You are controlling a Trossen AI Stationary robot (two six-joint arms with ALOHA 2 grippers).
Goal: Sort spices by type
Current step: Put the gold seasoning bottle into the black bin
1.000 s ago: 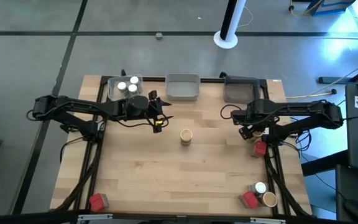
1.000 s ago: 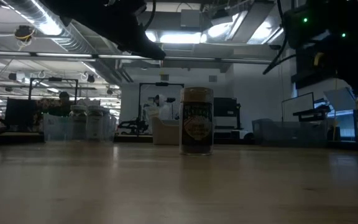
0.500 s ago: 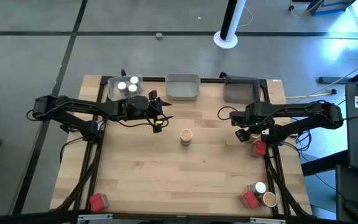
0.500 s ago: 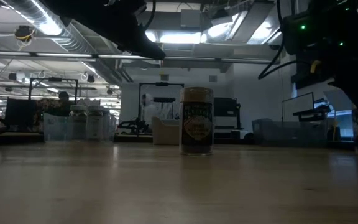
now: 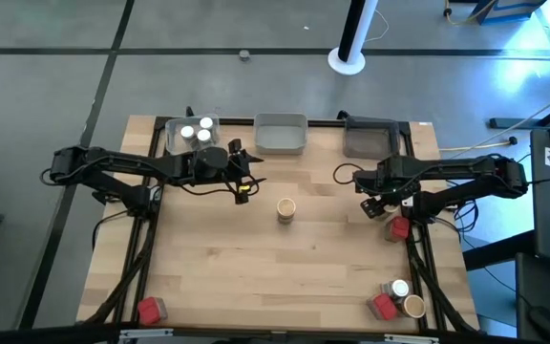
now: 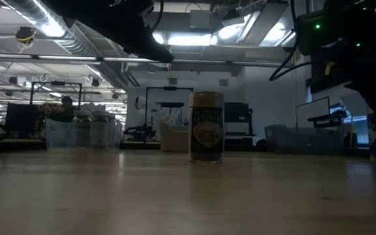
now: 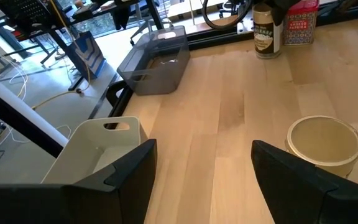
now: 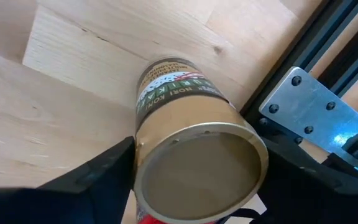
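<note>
The wooden table [image 5: 285, 272] carries three trays along its far edge: a clear tray [image 5: 173, 139] at the left holding three white-capped jars [image 5: 197, 132], a pale grey tray [image 5: 281, 134] in the middle, and a dark tray [image 5: 370, 137] at the right.

The left arm [image 5: 113, 167] reaches in from the left, its left gripper [image 5: 244, 176] hovering above the board just in front of the clear tray. Its fingers [image 7: 129, 177] stand apart with nothing between them.

The right arm [image 5: 466, 177] reaches in from the right edge. The right gripper [image 5: 378, 204] sits low there, fingers spread on either side of a tan-brown jar [image 8: 188, 143] — whether the pads are pressing it or only flanking it cannot be told. That jar stands upright, long axis vertical, its flat tan lid facing up at the wrist camera. A red packet [image 5: 400, 227] stands just beside it.

At mid-table another tan-brown jar, the centre jar [image 6: 206, 126], stands upright on its own, well apart from both grippers — lid up, label facing the low camera.

At the near right corner a red packet, a white-capped jar and a tan jar form the corner cluster [image 5: 396, 300], huddled close together. A lone red packet [image 5: 148, 310] sits at the near left corner.
</note>
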